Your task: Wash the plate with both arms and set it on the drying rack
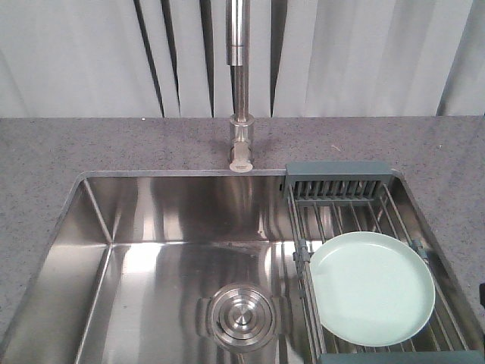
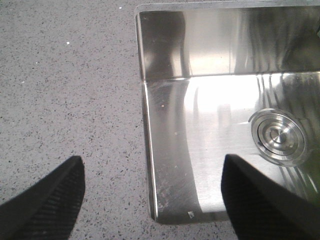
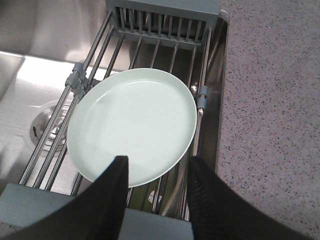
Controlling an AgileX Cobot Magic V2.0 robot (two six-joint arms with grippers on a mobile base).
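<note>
The pale mint-green plate (image 1: 373, 288) lies flat on the drying rack (image 1: 333, 216), which spans the right side of the steel sink. In the right wrist view the plate (image 3: 132, 122) rests on the rack's wire rods (image 3: 165, 20), below the slotted holder. My right gripper (image 3: 158, 160) hangs open over the plate's near edge with nothing between its fingers; the left finger overlaps the plate's rim. My left gripper (image 2: 151, 160) is open and empty above the sink's front-left corner. Neither arm shows clearly in the front view.
The sink basin (image 1: 151, 250) has a round drain (image 1: 241, 315) in its floor. A steel faucet (image 1: 240, 83) rises behind it. Speckled grey countertop (image 1: 45, 159) surrounds the sink, and pale curtains hang at the back.
</note>
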